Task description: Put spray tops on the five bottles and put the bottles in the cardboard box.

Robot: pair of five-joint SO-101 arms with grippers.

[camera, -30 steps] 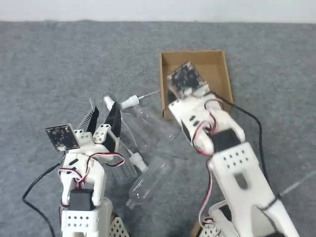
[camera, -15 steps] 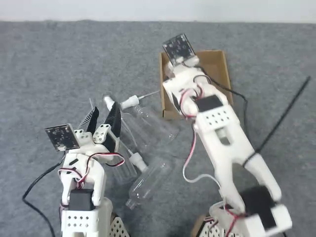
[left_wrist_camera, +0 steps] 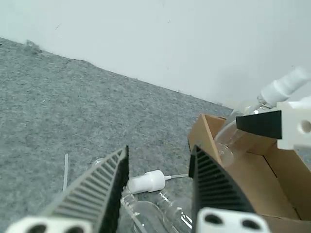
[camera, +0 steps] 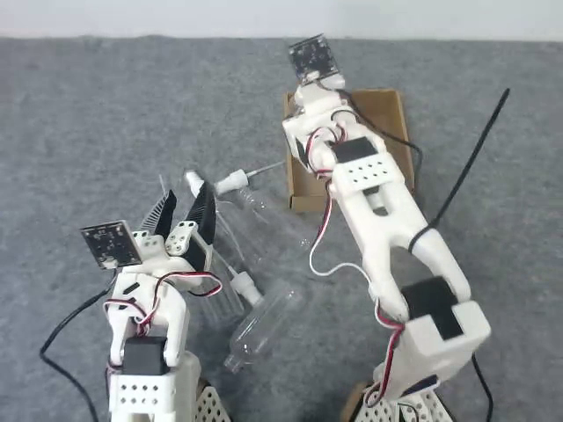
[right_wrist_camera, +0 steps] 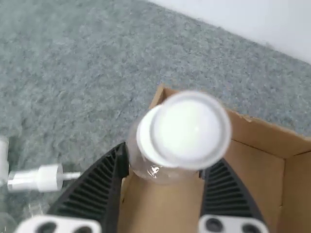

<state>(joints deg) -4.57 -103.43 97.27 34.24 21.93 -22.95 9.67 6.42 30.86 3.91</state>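
Grey carpeted surface (camera: 106,114), white wall beyond. Within the last second the right gripper (right_wrist_camera: 165,160) has advanced far over the cardboard box (camera: 398,132), fingers clamped on a capped bottle (right_wrist_camera: 183,127); release appears next. The left gripper (camera: 182,209) is unmoved, fingers wide above the loose bottles (camera: 268,321).

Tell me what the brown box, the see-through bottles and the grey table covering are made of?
Box: cardboard, matte brown, with thin stiff walls. Bottles: probably thin clear plastic, glossy, since they catch glints and show the grey beneath. Covering: likely felt or short carpet, fuzzy and flecked.
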